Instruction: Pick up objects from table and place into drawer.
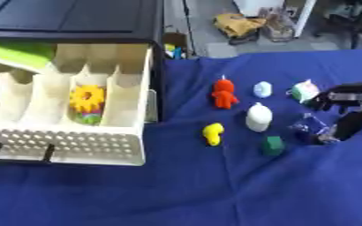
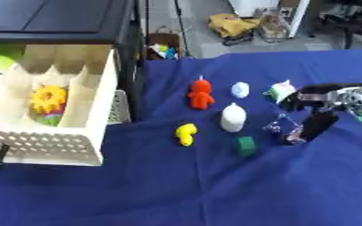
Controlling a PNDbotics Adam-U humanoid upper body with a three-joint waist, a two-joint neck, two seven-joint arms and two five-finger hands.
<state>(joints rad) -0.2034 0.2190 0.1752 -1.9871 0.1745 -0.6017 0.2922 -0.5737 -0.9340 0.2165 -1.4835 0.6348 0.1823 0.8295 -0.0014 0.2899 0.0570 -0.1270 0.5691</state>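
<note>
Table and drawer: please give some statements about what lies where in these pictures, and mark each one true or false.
1. The drawer is pulled open and a yellow gear-shaped toy lies in one of its compartments. True.
2. The red figure lies inside the drawer. False: it stands on the blue cloth, beyond the yellow piece.
3. The right hand is down at the right side of the cloth, by a small clear object. True.
4. The green block is stacked on the white bottle-shaped piece. False: it sits on the cloth, nearer the camera than the white piece.
5. The left hand is reaching into the drawer. False: no left hand shows in either view.
</note>
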